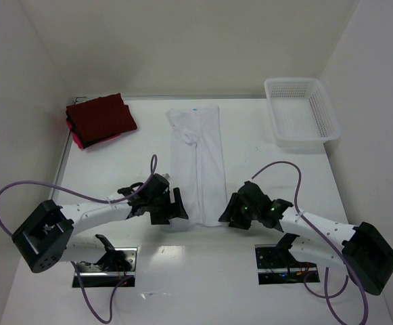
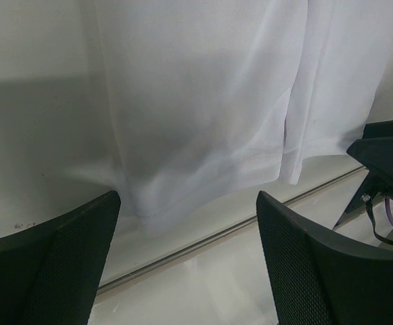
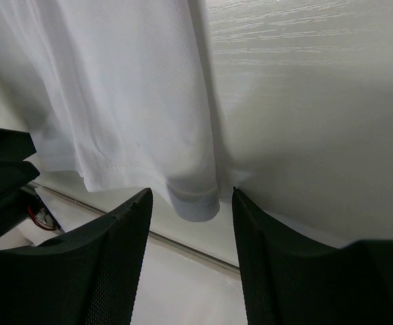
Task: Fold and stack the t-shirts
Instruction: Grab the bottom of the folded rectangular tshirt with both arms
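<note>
A white t-shirt lies on the table folded lengthwise into a long strip, collar with a small label at the far end, hem at the near end. My left gripper is open at the hem's left corner; in the left wrist view the hem lies just ahead of the open fingers. My right gripper is open at the hem's right corner, which lies between the fingertips in the right wrist view. Dark red folded shirts are stacked at the far left.
A white plastic mesh basket stands at the far right, at the table's edge. White walls close in the table on the left, back and right. Purple cables loop from both arms near the front.
</note>
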You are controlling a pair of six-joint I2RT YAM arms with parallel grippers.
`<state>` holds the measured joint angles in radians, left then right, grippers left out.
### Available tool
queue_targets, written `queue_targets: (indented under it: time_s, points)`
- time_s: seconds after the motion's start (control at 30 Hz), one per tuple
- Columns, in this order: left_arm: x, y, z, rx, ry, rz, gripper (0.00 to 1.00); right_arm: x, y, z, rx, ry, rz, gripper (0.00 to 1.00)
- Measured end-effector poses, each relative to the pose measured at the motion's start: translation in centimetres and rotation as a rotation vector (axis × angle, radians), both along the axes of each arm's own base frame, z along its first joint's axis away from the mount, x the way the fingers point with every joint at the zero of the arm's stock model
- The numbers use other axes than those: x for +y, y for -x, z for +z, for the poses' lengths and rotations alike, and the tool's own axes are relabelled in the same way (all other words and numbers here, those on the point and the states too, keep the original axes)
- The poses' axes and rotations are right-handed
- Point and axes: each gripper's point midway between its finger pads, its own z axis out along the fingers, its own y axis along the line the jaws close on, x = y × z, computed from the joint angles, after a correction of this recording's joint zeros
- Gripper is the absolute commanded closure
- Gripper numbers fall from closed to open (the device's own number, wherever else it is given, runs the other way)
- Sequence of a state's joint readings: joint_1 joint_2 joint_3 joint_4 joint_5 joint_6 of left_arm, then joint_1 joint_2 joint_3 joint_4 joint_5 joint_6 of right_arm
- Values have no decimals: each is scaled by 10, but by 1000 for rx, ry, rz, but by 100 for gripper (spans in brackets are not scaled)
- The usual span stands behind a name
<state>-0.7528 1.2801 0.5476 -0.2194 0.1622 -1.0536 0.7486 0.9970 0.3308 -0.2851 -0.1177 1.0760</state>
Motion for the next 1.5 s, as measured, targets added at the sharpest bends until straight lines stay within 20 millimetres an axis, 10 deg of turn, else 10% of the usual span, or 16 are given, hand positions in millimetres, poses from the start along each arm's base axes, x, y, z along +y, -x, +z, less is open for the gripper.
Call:
queue_targets:
  time_s: [0.93,1.3,1.5]
  points:
    - [12,11,-11,49,-20,29,44,5,-4,-7,26,28,20,70]
    - [16,17,-20,85,-48,26,100,4,-5,-8,21,35,19,89]
    - [16,17,-19,85,-46,23,100,5,-7,-5,13,36,22,100]
